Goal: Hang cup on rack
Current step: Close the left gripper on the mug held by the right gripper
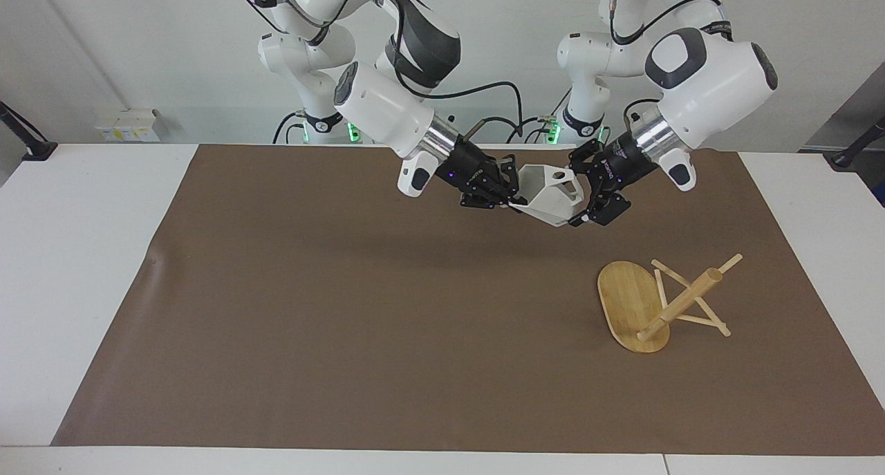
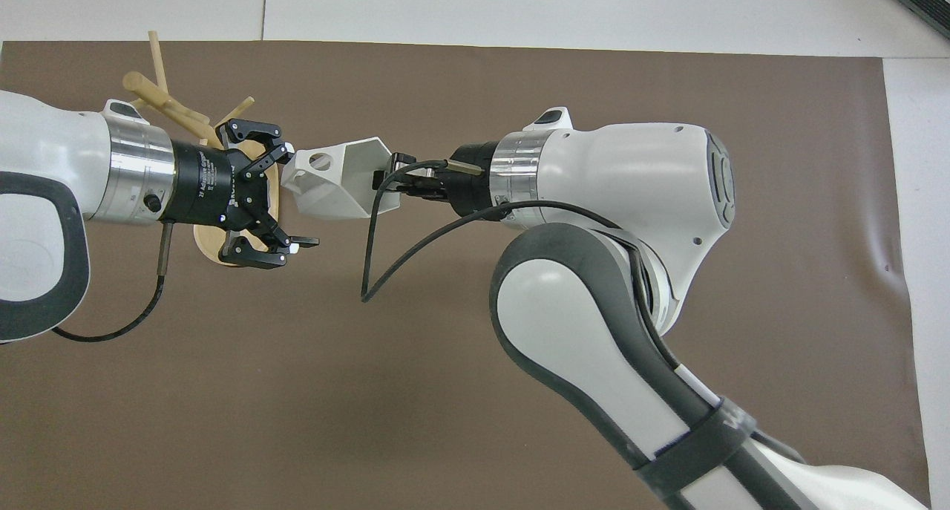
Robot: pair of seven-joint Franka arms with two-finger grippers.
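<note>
Cup held in the air between both grippers

The right gripper (image 1: 510,200) was clamped on the rim of the cup (image 1: 550,197), holding it tipped on its side above the mat (image 1: 346,309). The left gripper (image 1: 579,188) stood wide open, its fingers either side of the cup's handle end. The rack (image 1: 650,302) lay toppled toward the left arm's end.

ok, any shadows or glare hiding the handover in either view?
Facing view: soft, broad shadow on the brown mat under the arms, and the white faceted cup reads cleanly. Overhead view: even light, no glare; left arm covers part of the tipped bamboo rack.
</note>
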